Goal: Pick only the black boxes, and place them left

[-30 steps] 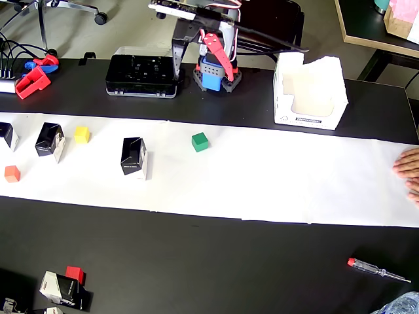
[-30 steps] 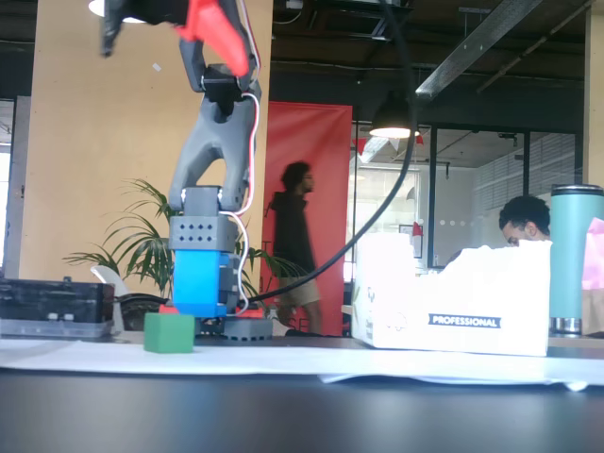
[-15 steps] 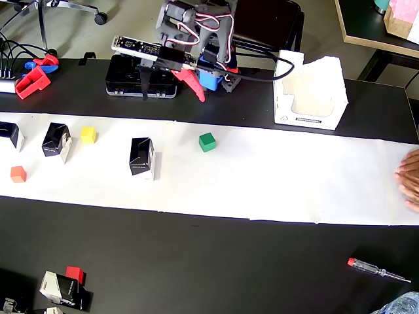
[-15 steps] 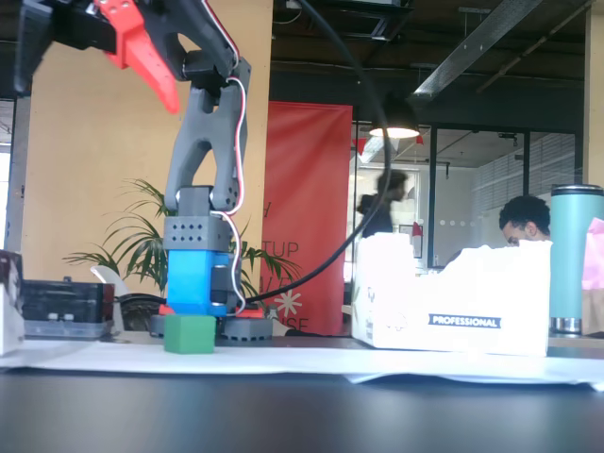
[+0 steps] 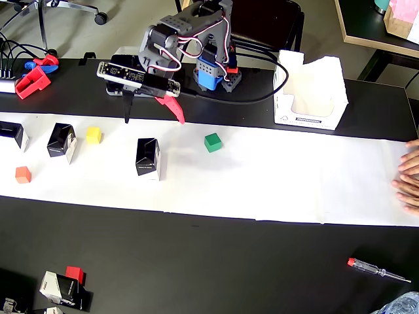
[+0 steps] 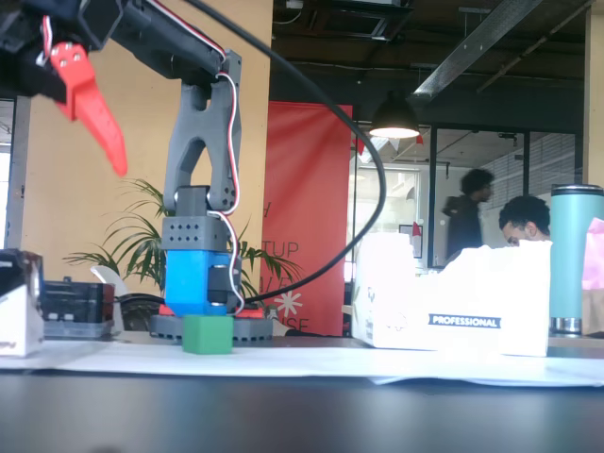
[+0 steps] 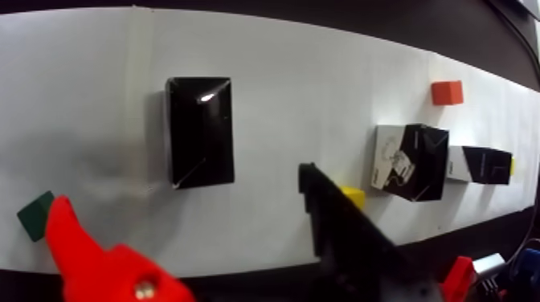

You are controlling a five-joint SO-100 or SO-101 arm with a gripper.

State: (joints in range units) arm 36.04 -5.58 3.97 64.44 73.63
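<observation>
The arm's hand (image 5: pixel 152 119) hangs above the back edge of the white paper strip (image 5: pixel 275 176), its red finger (image 5: pixel 171 109) and black finger (image 5: pixel 127 108) spread wide with nothing between them. In the wrist view the hand (image 7: pixel 183 189) looks straight down on the nearest black box (image 7: pixel 200 132), which stands clear of both fingertips.

Seen from overhead, that black box (image 5: pixel 148 158) stands on the paper just in front of the hand, near the middle of the strip's left half. A second black box (image 5: pixel 62 141) stands well to its left, and a third black box (image 5: pixel 13 135) sits at the left edge of the picture. A yellow cube (image 5: pixel 93 135) lies between the first two boxes, closer to the second one; an orange cube (image 5: pixel 23 174) lies in front of the leftmost pair, and a green cube (image 5: pixel 212 142) rests to the right of the hand.

The arm's blue base (image 5: pixel 211 73) sits at the back of the dark desk (image 5: pixel 216 261), beside a flat black case (image 5: pixel 131 65). An open white carton (image 5: pixel 308 91) stands to the right. A person's hand (image 5: pixel 409 178) rests on the paper's right end, and a red-handled screwdriver (image 5: pixel 378 269) lies near the front right.
</observation>
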